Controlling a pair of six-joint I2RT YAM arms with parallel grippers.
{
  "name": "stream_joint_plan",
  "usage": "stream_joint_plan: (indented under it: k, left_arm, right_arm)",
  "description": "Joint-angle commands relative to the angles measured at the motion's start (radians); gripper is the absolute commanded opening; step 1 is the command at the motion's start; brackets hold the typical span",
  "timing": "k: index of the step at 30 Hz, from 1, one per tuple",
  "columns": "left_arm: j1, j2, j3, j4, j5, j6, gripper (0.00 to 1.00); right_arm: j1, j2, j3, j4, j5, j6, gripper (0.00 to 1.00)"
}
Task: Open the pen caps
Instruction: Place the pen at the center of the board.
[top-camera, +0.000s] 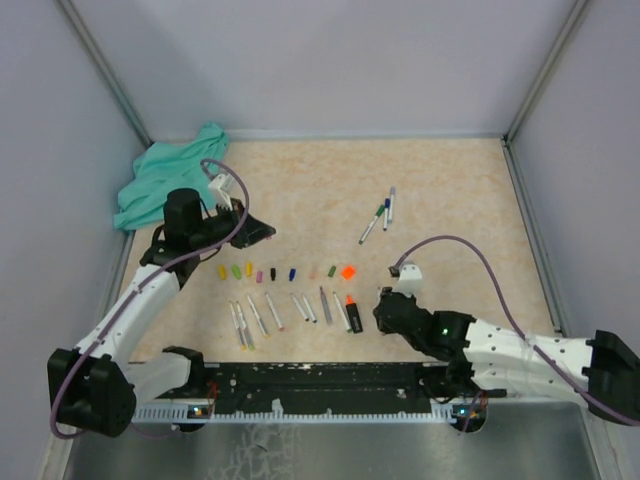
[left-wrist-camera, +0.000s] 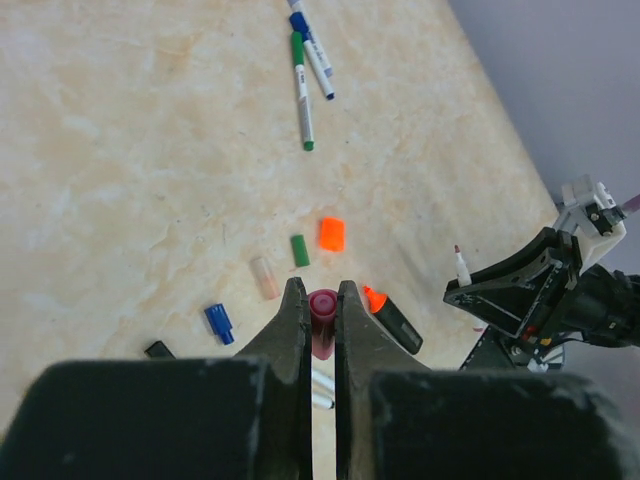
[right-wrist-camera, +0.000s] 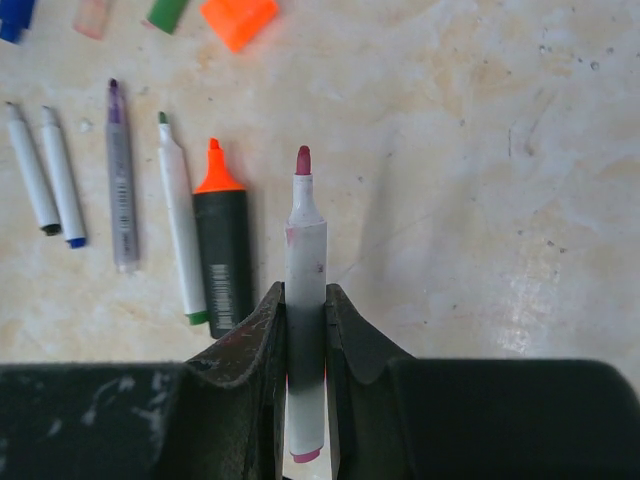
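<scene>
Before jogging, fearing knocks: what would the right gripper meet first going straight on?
Likely nothing: past the white maroon-tipped pen in the right gripper lies bare beige tabletop; the orange plastic cap sits left.

a black highlighter body (top-camera: 353, 318) with a bare orange tip is lying on the beige marbled table (top-camera: 460, 190). a white barrel with a green tip (right-wrist-camera: 180, 240) is resting just to its left, a grey barrel with a purple tip (right-wrist-camera: 121, 190) is lying next over, and more thin barrels (top-camera: 255, 318) are lining up farther left. a few pens with green and blue ends (top-camera: 380, 213) are lying well beyond it, toward the far side. a teal cloth (top-camera: 165, 182) is bunching up far to its left, in the far corner.
</scene>
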Motion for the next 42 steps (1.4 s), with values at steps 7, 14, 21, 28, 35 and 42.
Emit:
stream_joint_plan:
  k: [7,14,21,28,35,42]
  left_arm:
    - [0.002,-0.085,-0.029,-0.117,-0.118,0.146,0.0]
    - [0.004,-0.1,-0.034,-0.115,-0.116,0.148,0.01]
    - [0.003,-0.108,-0.035,-0.115,-0.118,0.15,0.01]
    - [0.004,-0.108,-0.037,-0.112,-0.108,0.15,0.01]
    - [0.004,-0.108,-0.039,-0.109,-0.1,0.151,0.02]
    - [0.004,-0.108,-0.053,-0.071,-0.018,0.135,0.04]
  right_arm:
    - [0.004,0.134,0.045,0.023,0.043,0.051,0.0]
    - [0.001,0.175,0.048,0.055,0.047,0.052,0.1]
    - [-0.006,0.213,0.041,0.077,0.042,0.064,0.16]
    - [-0.007,0.215,0.045,0.083,0.046,0.063,0.26]
    - [-0.008,0.198,0.049,0.085,0.046,0.055,0.29]
    - [-0.009,0.114,0.045,0.123,0.001,-0.018,0.3]
